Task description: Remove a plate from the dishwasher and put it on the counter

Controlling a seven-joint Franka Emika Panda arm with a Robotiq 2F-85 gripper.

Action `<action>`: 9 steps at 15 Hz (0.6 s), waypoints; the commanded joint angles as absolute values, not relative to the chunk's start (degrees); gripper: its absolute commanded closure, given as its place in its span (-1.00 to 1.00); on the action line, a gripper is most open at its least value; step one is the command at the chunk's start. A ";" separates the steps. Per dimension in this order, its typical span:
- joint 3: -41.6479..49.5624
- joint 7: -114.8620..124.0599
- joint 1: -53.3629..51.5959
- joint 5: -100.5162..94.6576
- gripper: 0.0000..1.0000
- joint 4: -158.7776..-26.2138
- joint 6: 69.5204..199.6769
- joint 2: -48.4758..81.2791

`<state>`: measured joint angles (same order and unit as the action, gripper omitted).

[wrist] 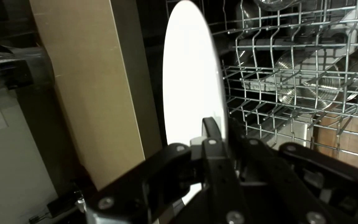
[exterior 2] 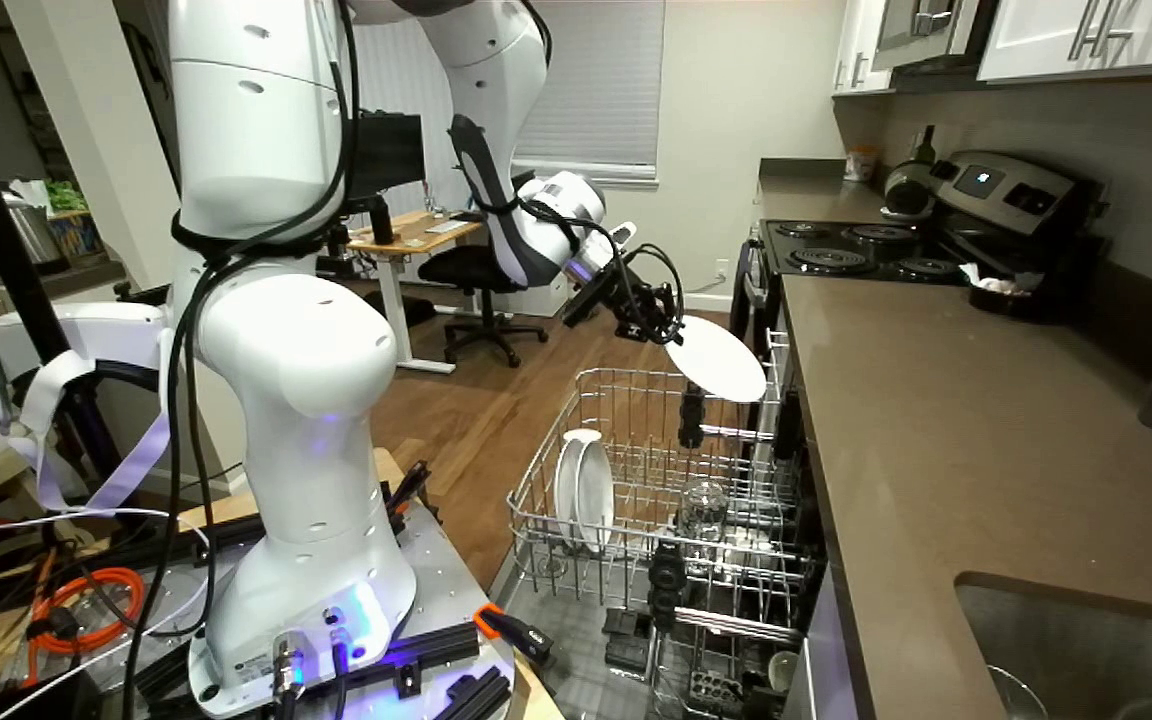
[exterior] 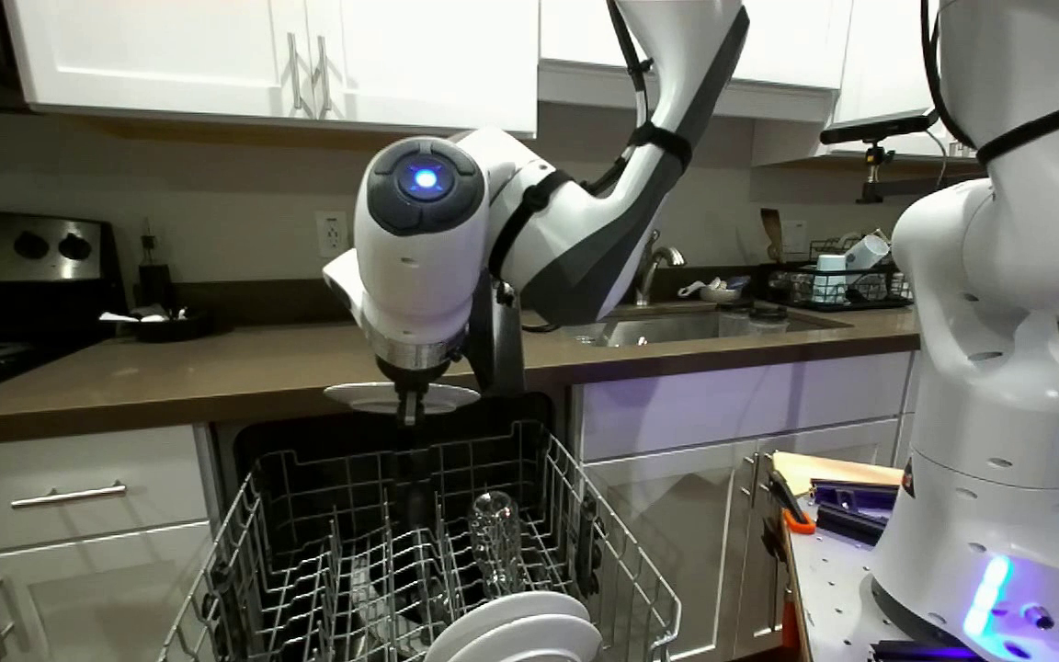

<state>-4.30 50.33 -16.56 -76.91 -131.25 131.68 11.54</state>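
The plate (wrist: 191, 68) is pinched by the gripper (wrist: 222, 125), below which the open dishwasher (exterior 2: 581, 650) is seen, with the counter (exterior 2: 1016, 420) alongside; the stove display (exterior 2: 980, 181) cannot be read.

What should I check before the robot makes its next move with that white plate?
1. Plate gripped by the end effector: ok, clamped at its edge.
2. Plate out of the dishwasher rack: ok, it hangs above it.
3. Plate over the counter: not ok, it is short of the front edge.
4. Plate level for setting down: not ok, it slopes down toward the counter.
5. Enough height to pass the counter's edge: cannot tell.
6. Other plates in place: ok, standing in the rack.
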 commanded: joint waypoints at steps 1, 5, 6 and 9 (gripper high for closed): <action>-6.59 53.28 -15.30 -80.19 0.85 -131.91 127.22 9.03; -7.72 54.26 -15.38 -80.38 0.85 -132.33 123.70 7.82; -7.99 54.45 -15.39 -80.52 0.85 -132.39 122.95 7.59; -8.62 55.14 -15.35 -81.12 0.85 -132.44 121.23 7.07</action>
